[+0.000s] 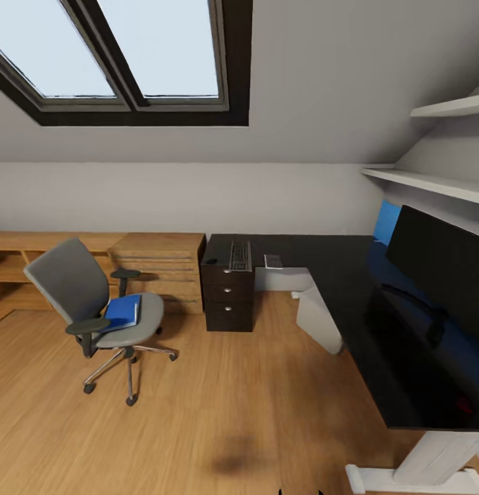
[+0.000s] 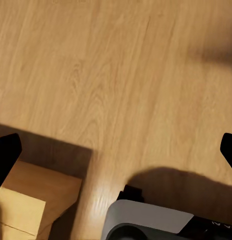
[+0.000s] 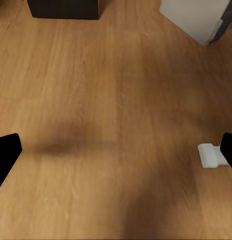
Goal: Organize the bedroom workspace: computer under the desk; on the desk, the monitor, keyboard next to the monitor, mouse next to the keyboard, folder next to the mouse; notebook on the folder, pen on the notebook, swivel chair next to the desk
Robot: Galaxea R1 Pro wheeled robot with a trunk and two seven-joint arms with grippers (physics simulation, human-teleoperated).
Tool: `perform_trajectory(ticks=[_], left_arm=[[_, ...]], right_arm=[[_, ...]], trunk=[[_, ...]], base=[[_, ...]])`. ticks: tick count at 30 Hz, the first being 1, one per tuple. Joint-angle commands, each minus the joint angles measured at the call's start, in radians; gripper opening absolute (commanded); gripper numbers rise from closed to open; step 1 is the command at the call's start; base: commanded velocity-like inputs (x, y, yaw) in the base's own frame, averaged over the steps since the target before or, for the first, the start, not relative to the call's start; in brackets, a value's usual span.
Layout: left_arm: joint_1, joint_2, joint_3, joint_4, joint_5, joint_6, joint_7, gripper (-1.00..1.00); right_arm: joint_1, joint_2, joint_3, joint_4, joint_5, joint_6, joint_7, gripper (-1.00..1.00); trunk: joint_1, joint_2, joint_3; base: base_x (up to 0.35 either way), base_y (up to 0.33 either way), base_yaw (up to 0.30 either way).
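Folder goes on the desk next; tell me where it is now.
In the head view the blue folder lies on the swivel chair seat at the left, in front of the wooden shelf unit, left of the desk.

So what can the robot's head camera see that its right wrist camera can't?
Head view: a grey swivel chair with a bright blue folder lying on its seat, a long black-topped desk carrying a silver-framed keyboard, a big black monitor and a dark-framed skylight. Right wrist view: the black fingertips of the open right gripper, and a light grey box corner. Both: the wood floor.
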Motion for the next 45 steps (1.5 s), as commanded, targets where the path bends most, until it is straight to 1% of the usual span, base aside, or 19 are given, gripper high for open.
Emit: perform_trajectory(ticks=[1,10,25,45], left_arm=[[-0.001,0.001,-0.009,-0.001,0.008,-0.003,0.005,1.00],[-0.001,0.001,-0.009,-0.001,0.008,-0.003,0.005,1.00],[-0.001,0.001,-0.009,-0.001,0.007,-0.003,0.005,1.00],[-0.001,0.001,-0.009,-0.001,0.007,-0.003,0.005,1.00]], right_arm=[[-0.001,0.000,0.009,0.001,-0.007,-0.003,-0.006,1.00],[-0.001,-0.001,0.009,0.002,-0.006,-0.003,-0.005,1.00],[-0.001,-0.001,0.009,0.002,-0.006,-0.003,-0.005,1.00],[-0.001,0.000,0.010,0.002,-0.006,-0.003,-0.005,1.00]], trunk=[[0.001,-0.001,-0.002],[0.001,-0.001,-0.002],[0.001,-0.001,-0.002],[0.001,-0.001,-0.002]], base=[[0.268,0.221,0.000],[0.277,0.186,-0.046],[0.317,0.021,-0.215],[0.325,0.000,-0.016]])
